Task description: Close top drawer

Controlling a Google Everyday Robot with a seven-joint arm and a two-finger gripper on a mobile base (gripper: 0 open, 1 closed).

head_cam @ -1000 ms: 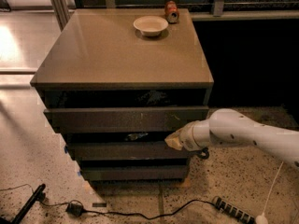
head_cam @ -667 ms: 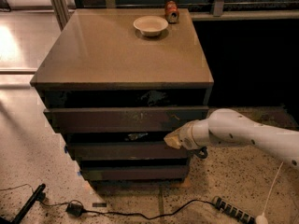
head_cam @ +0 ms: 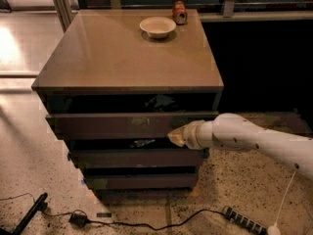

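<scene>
Top drawer (head_cam: 107, 126) stands slightly out, a dark gap above its front edge; gripper (head_cam: 176, 137) sits at its lower right edge, grip impossible to tell.

we see the cabinet (head_cam: 127, 58) at the centre of the frame, with a bowl (head_cam: 157, 27) at upper centre on its top and a can (head_cam: 180, 12) just right of the bowl. the top drawer (head_cam: 122, 125) sits above two others. our gripper (head_cam: 175, 137) is at that drawer's lower right edge. a power strip (head_cam: 243, 221) lies on the floor at lower right.
</scene>
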